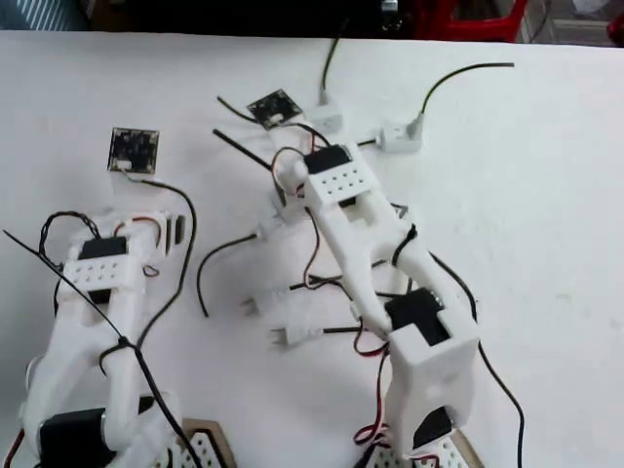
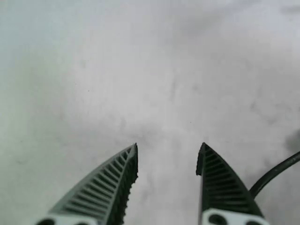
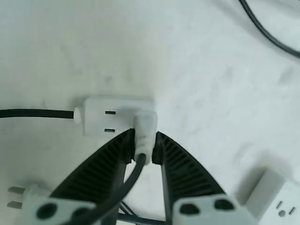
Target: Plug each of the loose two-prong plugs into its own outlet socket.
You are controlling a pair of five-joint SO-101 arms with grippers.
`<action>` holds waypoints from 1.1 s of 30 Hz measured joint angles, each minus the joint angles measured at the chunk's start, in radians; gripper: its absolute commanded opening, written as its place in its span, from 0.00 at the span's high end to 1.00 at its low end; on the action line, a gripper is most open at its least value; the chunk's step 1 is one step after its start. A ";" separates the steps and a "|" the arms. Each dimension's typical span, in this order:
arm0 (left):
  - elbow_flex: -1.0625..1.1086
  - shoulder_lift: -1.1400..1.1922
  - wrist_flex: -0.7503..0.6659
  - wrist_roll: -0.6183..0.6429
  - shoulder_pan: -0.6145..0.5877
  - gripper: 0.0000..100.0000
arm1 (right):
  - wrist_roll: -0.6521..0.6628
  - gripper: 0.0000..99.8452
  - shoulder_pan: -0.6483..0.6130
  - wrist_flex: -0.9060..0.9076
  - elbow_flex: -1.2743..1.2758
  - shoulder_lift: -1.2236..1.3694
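Against the white plastic outlet socket (image 3: 105, 119), my right gripper (image 3: 144, 136) pinches a white two-prong plug (image 3: 144, 122) that I reckon needs pressing home; my left gripper (image 2: 169, 146) gapes wide.

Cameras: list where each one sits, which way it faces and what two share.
High view: fixed above the table, looking down; left arm and right arm show.
Left wrist view: on the left wrist, facing table past the open left gripper.
Right wrist view: on the right wrist, facing down past the right gripper, shut on a plug at a socket.
Shared: high and right wrist views show that socket.
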 measured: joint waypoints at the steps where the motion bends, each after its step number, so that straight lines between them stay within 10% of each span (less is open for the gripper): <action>1: 0.000 0.000 0.000 0.000 0.000 0.79 | 0.000 0.98 0.000 0.020 -0.015 0.005; 33: 0.000 0.000 0.000 0.000 0.000 0.79 | 0.003 0.98 0.038 -0.115 0.094 -0.025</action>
